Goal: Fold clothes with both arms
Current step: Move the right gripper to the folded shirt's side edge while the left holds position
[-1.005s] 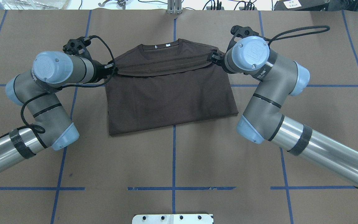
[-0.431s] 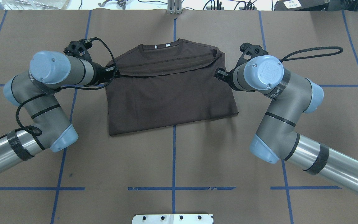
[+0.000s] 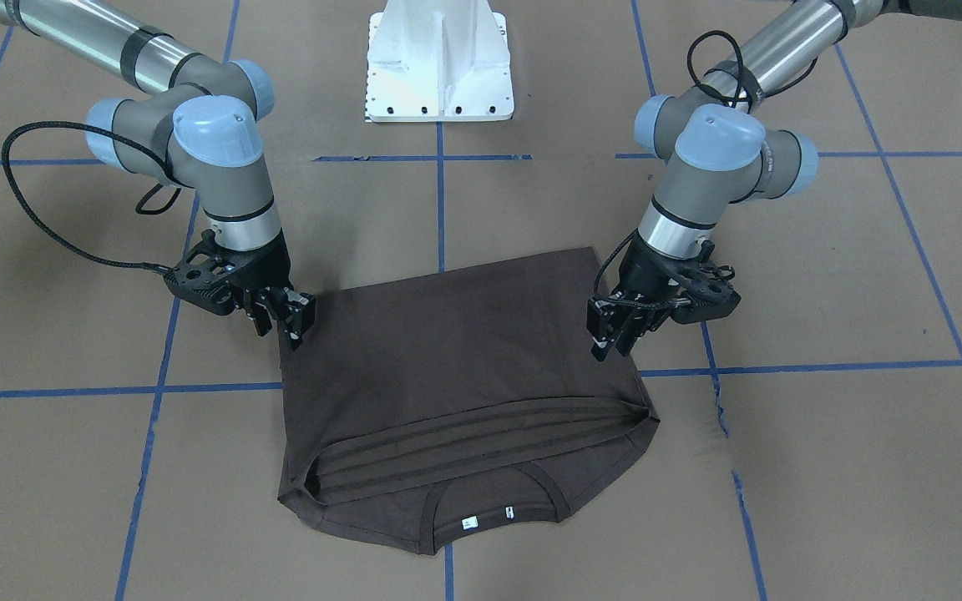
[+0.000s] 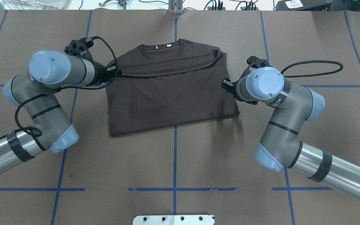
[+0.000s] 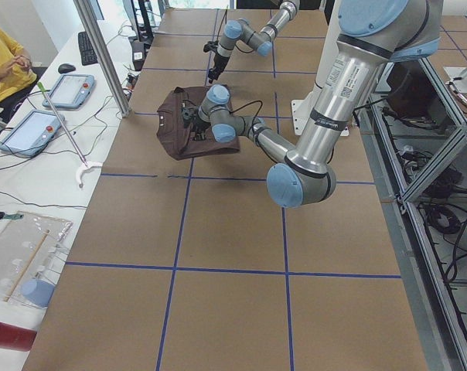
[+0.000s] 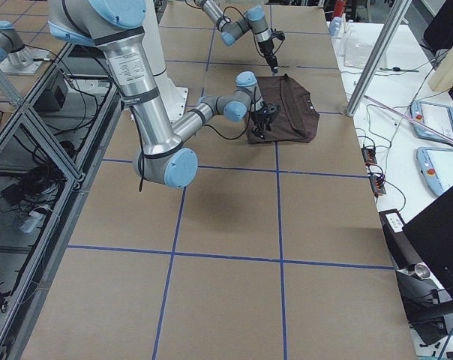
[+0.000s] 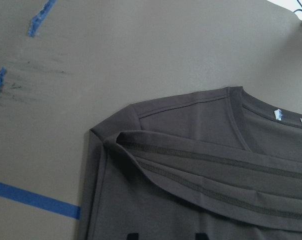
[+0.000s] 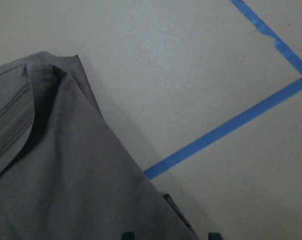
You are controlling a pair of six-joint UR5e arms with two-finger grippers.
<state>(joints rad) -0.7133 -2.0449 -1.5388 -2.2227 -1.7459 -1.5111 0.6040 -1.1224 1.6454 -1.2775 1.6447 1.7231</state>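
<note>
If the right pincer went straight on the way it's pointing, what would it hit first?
The right pincer points down at the side edge of the shirt, so it would likely meet that cloth first, with the table right beneath. Its height above is unclear.

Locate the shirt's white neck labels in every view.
Front-facing: bottom centre, neck labels.
Overhead: top centre.
Left wrist: right edge.
Right wrist: not in it.
Exterior left: too small to tell.
Exterior right: too small to tell.
Landmark: the ribbed collar around them.
</note>
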